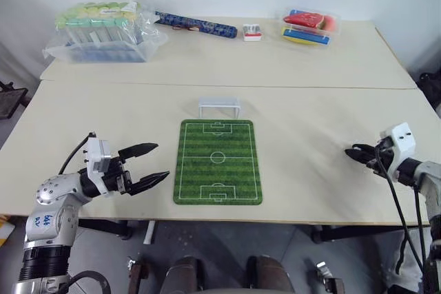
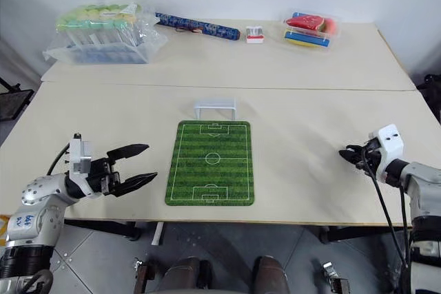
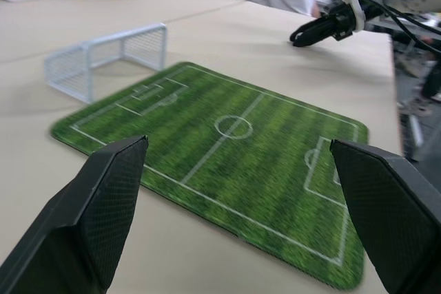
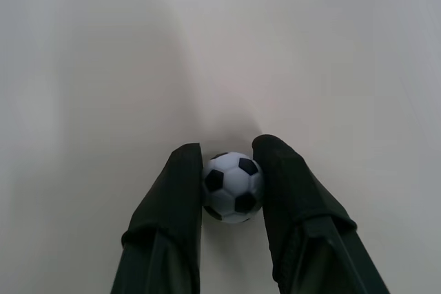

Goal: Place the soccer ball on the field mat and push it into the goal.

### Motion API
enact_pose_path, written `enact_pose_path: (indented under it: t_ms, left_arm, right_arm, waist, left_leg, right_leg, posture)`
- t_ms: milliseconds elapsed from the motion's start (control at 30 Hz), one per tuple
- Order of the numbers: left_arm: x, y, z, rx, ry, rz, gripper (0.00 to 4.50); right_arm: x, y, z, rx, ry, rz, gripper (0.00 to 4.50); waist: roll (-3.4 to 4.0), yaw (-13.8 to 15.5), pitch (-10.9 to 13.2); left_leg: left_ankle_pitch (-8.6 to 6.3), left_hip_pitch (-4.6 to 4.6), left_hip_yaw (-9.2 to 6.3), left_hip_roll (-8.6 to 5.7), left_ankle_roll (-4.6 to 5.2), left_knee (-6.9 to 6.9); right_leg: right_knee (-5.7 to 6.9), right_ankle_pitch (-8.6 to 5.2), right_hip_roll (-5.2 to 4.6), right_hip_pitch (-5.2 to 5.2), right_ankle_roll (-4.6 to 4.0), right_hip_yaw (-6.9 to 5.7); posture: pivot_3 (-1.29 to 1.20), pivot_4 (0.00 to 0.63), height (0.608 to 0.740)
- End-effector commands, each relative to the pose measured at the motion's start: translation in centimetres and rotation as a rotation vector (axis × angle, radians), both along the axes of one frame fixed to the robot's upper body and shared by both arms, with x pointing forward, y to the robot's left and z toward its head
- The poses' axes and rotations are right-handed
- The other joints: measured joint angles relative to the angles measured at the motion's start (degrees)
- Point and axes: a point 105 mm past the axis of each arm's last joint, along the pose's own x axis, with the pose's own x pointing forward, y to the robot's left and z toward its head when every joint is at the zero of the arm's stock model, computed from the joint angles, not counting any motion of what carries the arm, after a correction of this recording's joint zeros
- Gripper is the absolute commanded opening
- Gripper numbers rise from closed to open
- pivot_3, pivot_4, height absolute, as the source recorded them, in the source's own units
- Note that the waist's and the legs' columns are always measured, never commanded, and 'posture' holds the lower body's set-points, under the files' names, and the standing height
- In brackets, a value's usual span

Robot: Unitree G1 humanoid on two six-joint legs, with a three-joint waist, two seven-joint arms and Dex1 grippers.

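Left end effector [image 1: 150, 165] hovering just off the mat's [image 1: 218, 162] left edge, fingers spread wide and grasping nothing; risk here is it drifting in and nudging the mat out of line with the goal [image 1: 220, 107], which is standing just beyond the mat's far short edge, mouth facing the pitch

Mat lying flat mid-bench [image 1: 310, 122], nothing on it yet; goal looking light, so a hard push could knock it back or tip it

Right end effector [image 4: 231, 170] sitting low over bare bench well right of the mat, fingers pinching the ball [image 4: 233, 186] from both sides; contact showing on both pads in the right wrist view, grip looking like it is just forming

Main risks, as a guess:
- ball being tiny, round and smooth, so it could squirt out of the pinch on lift or during the carry across
- a dropped ball would be rolling freely on the smooth bench, maybe off the edge
- releasing from too high over the mat could let it bounce or roll off the green
- fingers far bigger than the ball, so a push could go off-centre and send it wide of the posts

Ball: white with black patches, glossy, hard-looking, narrower than a single finger
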Motion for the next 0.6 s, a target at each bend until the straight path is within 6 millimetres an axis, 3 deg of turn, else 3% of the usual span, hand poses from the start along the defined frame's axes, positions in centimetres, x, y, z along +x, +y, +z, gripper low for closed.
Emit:
enact_pose_path:
  t_ms: [33, 133, 333, 500, 600]
  left_arm:
    - [-0.3, 0.6, 0.1, 0.035, -0.025, -0.037, 4.50]
    - [-0.1, 1.3, -0.3, 0.057, -0.030, -0.039, 4.50]
    - [-0.8, 1.9, -1.6, 0.110, -0.024, -0.078, 4.50]
    - [-2.0, 2.5, -2.5, 0.145, -0.016, -0.079, 4.50]
    - [-2.5, 2.5, -2.7, 0.146, -0.014, -0.075, 4.50]
  right_arm:
    - [-1.1, 6.2, 2.7, -0.042, -0.036, 0.273, 0.85]
    - [-2.0, 12.1, 3.4, -0.050, -0.047, 0.486, 0.85]
    - [-3.4, 20.6, 2.9, -0.079, -0.073, 0.819, 0.85]
    - [-3.4, 25.1, 2.0, -0.098, -0.086, 0.936, 0.85]
    - [-4.1, 26.4, 1.6, -0.096, -0.074, 1.012, 0.85]
  waist:
    - [0.01, -0.48, 0.01]
    - [0.01, -0.98, 0.01]
    - [-0.02, -1.20, 0.02]
    - [-0.03, -1.21, 0.03]
    - [-0.04, -1.17, 0.03]
  left_leg:
    - [0.01, 0.00, 0.03, 0.04, -0.01, 0.00]
    - [0.03, 0.01, -0.01, 0.09, -0.06, 0.00]
    - [0.01, -0.03, -0.07, 0.06, -0.09, -0.02]
    - [0.01, -0.07, -0.12, 0.03, -0.09, -0.02]
    - [0.01, -0.08, -0.14, 0.03, -0.09, -0.01]
  right_leg:
    - [-0.01, 0.00, 0.03, -0.02, 0.00, 0.03]
    - [0.02, 0.00, 0.08, -0.03, 0.00, 0.01]
    - [0.01, 0.00, 0.08, -0.07, -0.01, -0.04]
    - [0.04, 0.00, 0.07, -0.09, -0.01, -0.09]
    - [0.05, 0.00, 0.06, -0.09, -0.01, -0.10]
  posture:
    - [0.00, 0.150, 0.740]
    - [0.00, 0.150, 0.740]
    - [0.00, 0.150, 0.740]
    - [0.00, 0.150, 0.740]
    - [0.00, 0.150, 0.740]
